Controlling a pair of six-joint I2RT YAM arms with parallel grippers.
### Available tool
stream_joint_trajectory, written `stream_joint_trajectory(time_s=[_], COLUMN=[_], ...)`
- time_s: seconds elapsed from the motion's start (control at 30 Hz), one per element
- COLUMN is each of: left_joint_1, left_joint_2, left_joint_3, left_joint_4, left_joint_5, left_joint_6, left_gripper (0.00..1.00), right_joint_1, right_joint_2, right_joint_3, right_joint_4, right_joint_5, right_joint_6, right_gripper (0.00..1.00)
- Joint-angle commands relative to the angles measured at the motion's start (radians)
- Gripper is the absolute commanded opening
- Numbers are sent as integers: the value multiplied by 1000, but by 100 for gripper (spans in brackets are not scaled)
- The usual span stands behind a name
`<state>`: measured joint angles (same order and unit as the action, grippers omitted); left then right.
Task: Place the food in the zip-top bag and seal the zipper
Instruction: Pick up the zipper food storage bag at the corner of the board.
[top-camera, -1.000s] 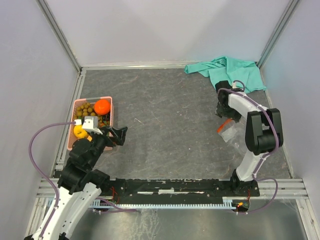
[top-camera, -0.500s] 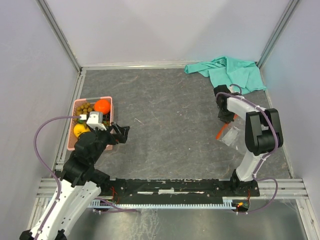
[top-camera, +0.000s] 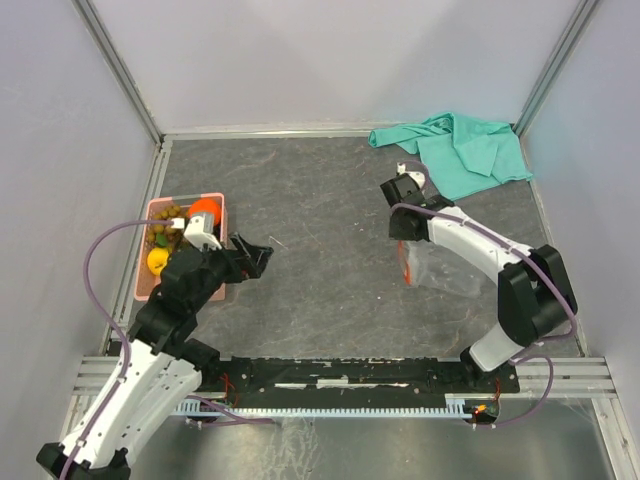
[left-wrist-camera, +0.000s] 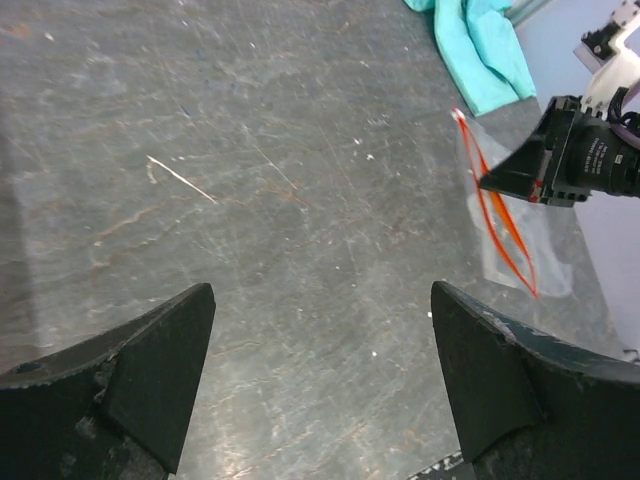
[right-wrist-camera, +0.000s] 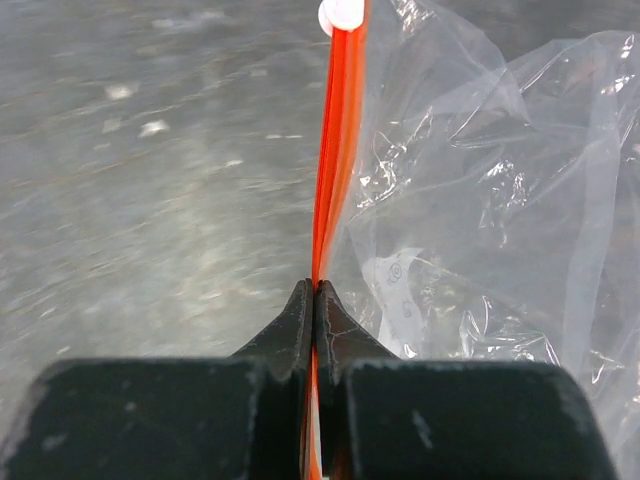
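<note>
The right pincer (right-wrist-camera: 314, 292) is pinching the orange zipper (right-wrist-camera: 337, 140) of the clear bag (right-wrist-camera: 480, 200), apparently lifting its mouth off the surface (top-camera: 330, 200) ready for loading. The left pincer (left-wrist-camera: 320, 310) is hanging spread beside the basket (top-camera: 222, 205), where the fruit (top-camera: 204, 212) is lying.

The table (top-camera: 320, 200) is a dark grey, scuffed slab walled in by pale panels, with a pink basket (top-camera: 175, 200) standing on it against its left edge. Just to the right of the basket lies a thin pale sliver (top-camera: 277, 241), and well beyond that, further right across bare grey, the clear zip-top bag (top-camera: 445, 272) hangs by its zipper from the right pincer. A teal cloth (top-camera: 460, 150) is bunched in the corner far to the right of the basket and farther back.
</note>
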<state>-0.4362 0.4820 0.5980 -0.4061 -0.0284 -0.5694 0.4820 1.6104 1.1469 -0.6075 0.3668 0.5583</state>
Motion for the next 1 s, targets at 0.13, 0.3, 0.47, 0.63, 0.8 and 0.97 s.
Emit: stream_joint_trajectory(time_s=[0.13,0.3,0.47,0.63,0.8,0.97], left_joint_1=[-3,-4,-4,-6,-12,-37], left_joint_2=[159,224,269,304,337,374], left_joint_3=[27,18,-18,-47,-48,-61], left_joint_4=[131,173,253,325,341,362], left_joint_5=[168,221,230,187,154,140], left_joint_6=[-183,-234,-330,-439,-467,-493], left_gripper=[93,92,91,84,76,69], right_joint_1=[192,304,404,481,527,555], right_joint_2=[-101,-122,-110,-115,-118,-115], right_joint_3=[6,17,28,33,35,33], right_joint_4=[200,283,346,393,427,449], right_joint_5=[-170,-186,-187,-159,-138,-130], right_joint_6=[-2,11,1,-14,-26,-29], right_gripper=[2,2,2,2,2,2])
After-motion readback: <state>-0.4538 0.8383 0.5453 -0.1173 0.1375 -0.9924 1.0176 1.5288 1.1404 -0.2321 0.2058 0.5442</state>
